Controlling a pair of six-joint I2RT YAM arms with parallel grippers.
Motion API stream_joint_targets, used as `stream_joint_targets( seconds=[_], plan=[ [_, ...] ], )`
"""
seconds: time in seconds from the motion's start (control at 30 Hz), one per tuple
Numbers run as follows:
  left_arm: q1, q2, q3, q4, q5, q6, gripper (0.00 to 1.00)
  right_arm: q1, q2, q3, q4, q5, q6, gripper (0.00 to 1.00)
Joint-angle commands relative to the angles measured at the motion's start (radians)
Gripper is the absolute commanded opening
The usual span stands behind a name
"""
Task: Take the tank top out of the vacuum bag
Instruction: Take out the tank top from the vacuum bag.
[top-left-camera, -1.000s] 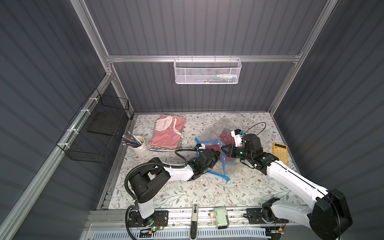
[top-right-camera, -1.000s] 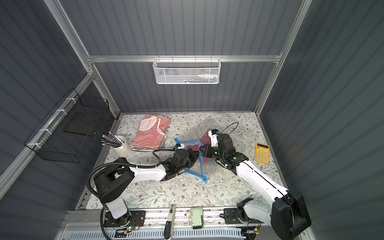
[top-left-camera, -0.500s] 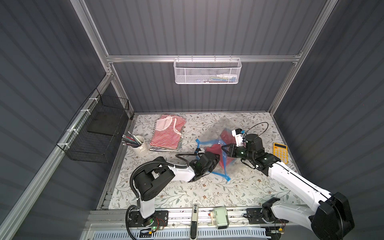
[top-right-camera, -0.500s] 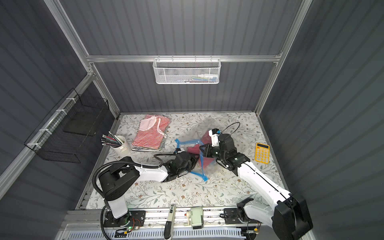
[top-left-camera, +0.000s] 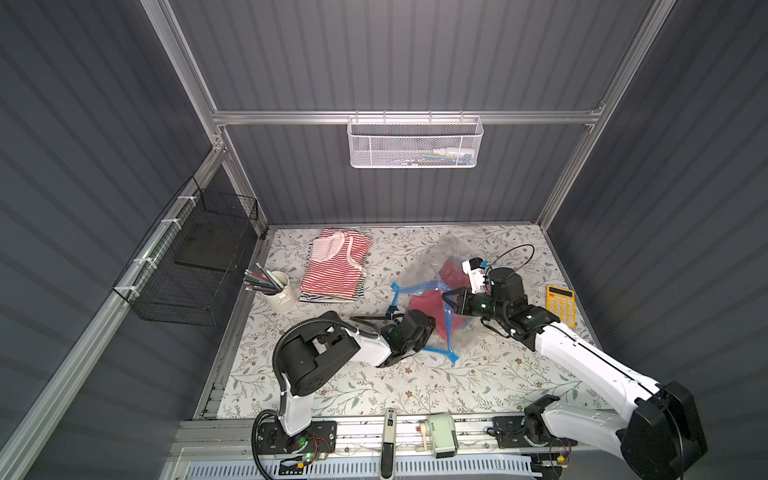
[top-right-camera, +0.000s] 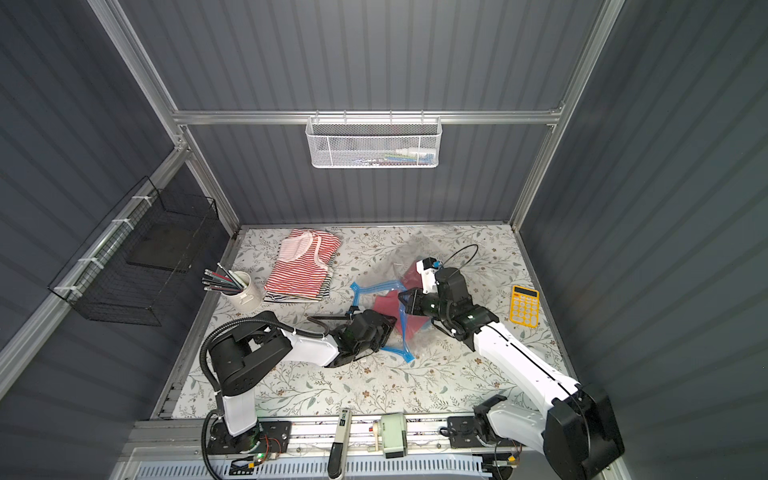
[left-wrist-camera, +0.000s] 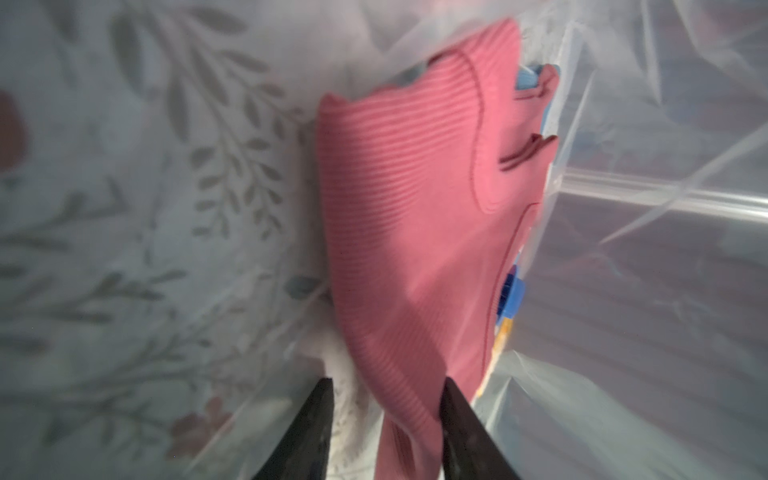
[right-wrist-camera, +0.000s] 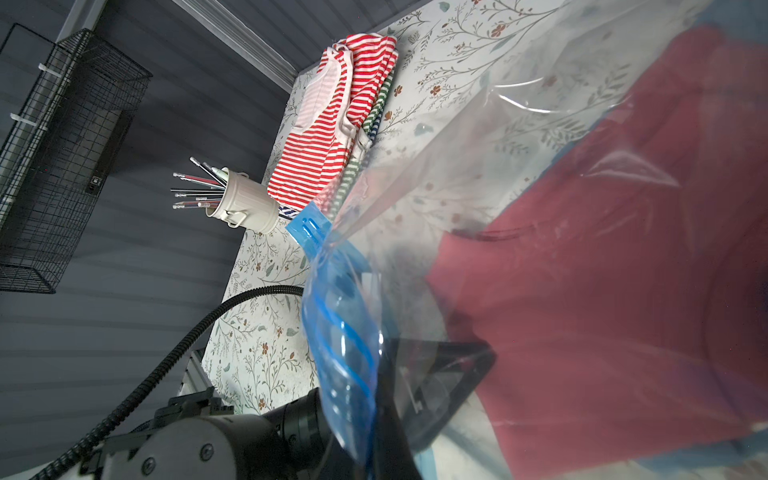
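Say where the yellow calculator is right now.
In both top views the yellow calculator lies flat near the right edge of the table, beside the right arm and apart from the vacuum bag.

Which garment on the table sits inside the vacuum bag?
The plain red ribbed tank top, seen through the clear vacuum bag. The striped tops lie folded in a stack outside it, beside the pencil cup.

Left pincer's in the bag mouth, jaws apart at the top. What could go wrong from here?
1. The left pincer straddles a narrow fold of the tank top with bag film right beside it; closing could catch plastic too.
2. The right pincer pinches only the blue zip strip of the vacuum bag; a hard pull might tear it free or drag the bag along.
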Motion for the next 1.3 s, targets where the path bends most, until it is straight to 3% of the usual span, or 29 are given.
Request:
stream_joint_targets(
  seconds=[0.0, 0.37, 0.63, 0.8, 0.9, 1.03, 1.17, 1.27],
  plan=[
    [-0.005, 0.038, 0.048, 0.025, -0.004, -0.008, 0.45, -0.003, 0.004, 0.02, 0.011, -0.014, -0.006, 0.0],
    [-0.004, 0.041, 0.123, 0.016, -0.011, 0.044, 0.36, -0.005, 0.003, 0.007, 0.013, -0.012, -0.008, 0.0],
    [0.021, 0.085, 0.167, 0.047, 0.002, 0.046, 0.38, -0.004, 0.004, 0.013, 0.009, -0.023, -0.005, 0.0],
    [0.023, 0.061, 0.201, -0.077, 0.0, 0.061, 0.39, -0.003, -0.005, 0.001, 0.015, -0.011, -0.002, 0.0],
    [0.032, 0.102, 0.199, -0.036, 0.011, 0.049, 0.38, -0.002, 0.0, 0.002, 0.021, -0.026, 0.007, 0.0],
    [0.037, 0.139, 0.219, 0.017, 0.035, 0.054, 0.28, -0.003, -0.012, 0.0, 0.009, -0.017, 0.004, 0.0],
    [0.036, 0.115, 0.221, 0.022, 0.041, 0.084, 0.03, -0.002, -0.019, 0.0, 0.005, -0.008, -0.003, 0.0],
    [0.038, 0.057, 0.197, -0.012, 0.023, 0.121, 0.0, -0.004, -0.016, 0.002, 0.008, -0.008, 0.0, 0.0]
  ],
)
